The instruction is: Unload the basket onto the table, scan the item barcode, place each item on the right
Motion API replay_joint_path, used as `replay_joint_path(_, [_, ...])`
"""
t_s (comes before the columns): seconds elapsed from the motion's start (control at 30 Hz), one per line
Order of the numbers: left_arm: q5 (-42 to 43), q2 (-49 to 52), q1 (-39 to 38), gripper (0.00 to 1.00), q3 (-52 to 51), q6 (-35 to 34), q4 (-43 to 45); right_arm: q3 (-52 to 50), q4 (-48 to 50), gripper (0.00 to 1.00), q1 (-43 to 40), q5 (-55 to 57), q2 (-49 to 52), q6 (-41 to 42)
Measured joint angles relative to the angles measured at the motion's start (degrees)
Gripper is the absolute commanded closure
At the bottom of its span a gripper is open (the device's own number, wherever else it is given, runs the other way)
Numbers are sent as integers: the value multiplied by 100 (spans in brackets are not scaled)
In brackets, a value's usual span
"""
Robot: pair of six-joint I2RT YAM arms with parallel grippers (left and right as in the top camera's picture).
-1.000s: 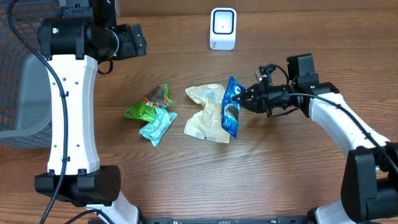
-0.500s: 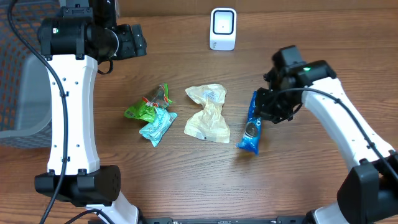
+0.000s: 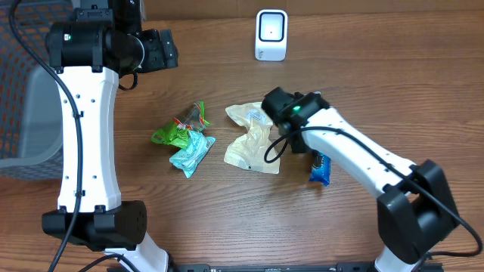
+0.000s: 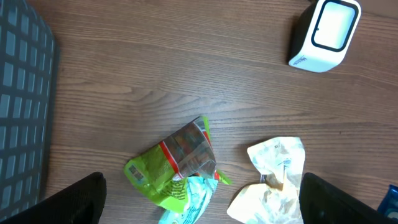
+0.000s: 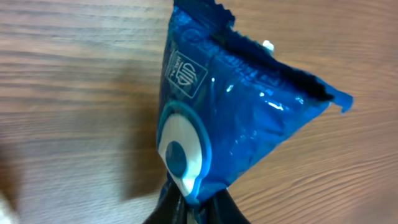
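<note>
Over table (image 5: 74, 93), barely-parted right claw (image 5: 189, 208) pinches blue packet (image 5: 236, 124).

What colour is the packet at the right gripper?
The glossy snack packet is blue with a white circle; clearest in right wrist view.

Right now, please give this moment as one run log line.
left gripper: open, empty | right gripper: pinches blue packet end | scanner: apart from packet

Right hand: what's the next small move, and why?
Probably lower the blue packet to the table and let go, to grip it anew: the right hand pinches its corner, it sits low by the table, away from the scanner, and no barcode shows on the visible face.
</note>
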Motion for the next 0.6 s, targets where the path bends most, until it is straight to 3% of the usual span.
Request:
replay_joint_path(0.03, [0, 0, 0, 10, 0, 0, 0, 0, 9, 70, 61, 138, 15, 33])
replay_joint_path(0.07, [2, 0, 0, 10, 0, 0, 0, 2, 33, 53, 127, 249, 15, 70])
replay_joint_path(0.1, [2, 0, 0, 10, 0, 0, 0, 15, 22, 50, 175, 317, 13, 70])
replay_joint_path(0.33, [2, 0, 0, 10, 0, 0, 0, 385, 70, 46, 188, -361, 9, 269])
replay_joint_path(0.6, [2, 0, 0, 10, 0, 0, 2, 459, -396, 44, -852, -1502, -203, -306])
